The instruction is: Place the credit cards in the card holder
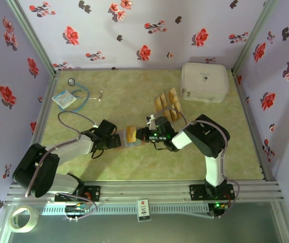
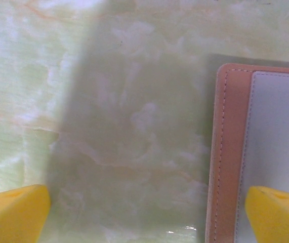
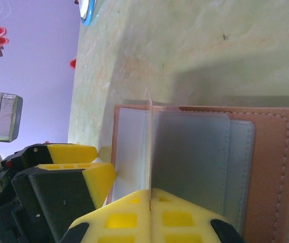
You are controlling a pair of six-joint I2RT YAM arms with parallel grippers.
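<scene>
Plainly the right gripper [image 3: 150, 203] is clenched on one credit card [image 3: 149, 147], held edge-on and standing over the open card holder [image 3: 271, 152] just ahead of its fingertips. The left gripper [image 2: 147, 212] is spread wide and grasps nothing, with one yellow finger over the holder's stitched edge and the other over bare table [image 2: 109, 126]. The overhead view adds the spare credit cards [image 1: 167, 104], lying apart from the right gripper on its far side, near a white case [image 1: 204, 81].

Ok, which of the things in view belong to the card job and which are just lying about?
Job:
- card holder, lying open
- credit cards on the table
- card pinched in the right gripper
- left gripper, open at the holder

Lying about:
- white case
- stethoscope
- small packet
- tape roll
</scene>
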